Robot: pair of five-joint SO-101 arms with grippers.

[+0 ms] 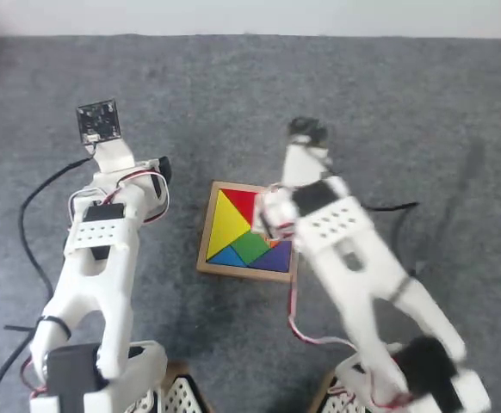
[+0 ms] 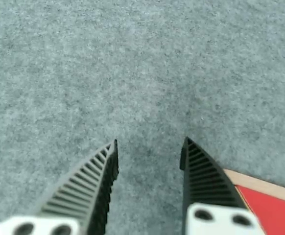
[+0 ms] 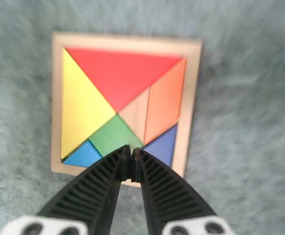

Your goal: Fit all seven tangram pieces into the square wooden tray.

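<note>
The job is looking very nearly finished. The tray (image 3: 128,38) is lying on the grey mat (image 2: 132,58) between the two arms, and six coloured pieces are sitting flat inside it: red (image 3: 120,73), yellow (image 3: 83,107), green (image 3: 114,136), light blue (image 3: 83,155), dark blue (image 3: 163,146) and orange (image 3: 166,100). Beside the orange one a pale triangle (image 3: 136,115) is showing. I am not managing to tell whether that is a seventh piece in bare wood colour or an unfilled slot with the tray floor showing through. No loose piece is lying on the mat around the tray.

The right gripper (image 3: 132,157) is hanging above the tray edge nearest its arm, clenched tight with nothing between its fingers. The left gripper (image 2: 151,142) is hovering over bare mat, spread wide and carrying nothing, with a corner of the tray just beside one finger.

I am judging that at most one piece needs seating, or perhaps only pressing flat.
</note>
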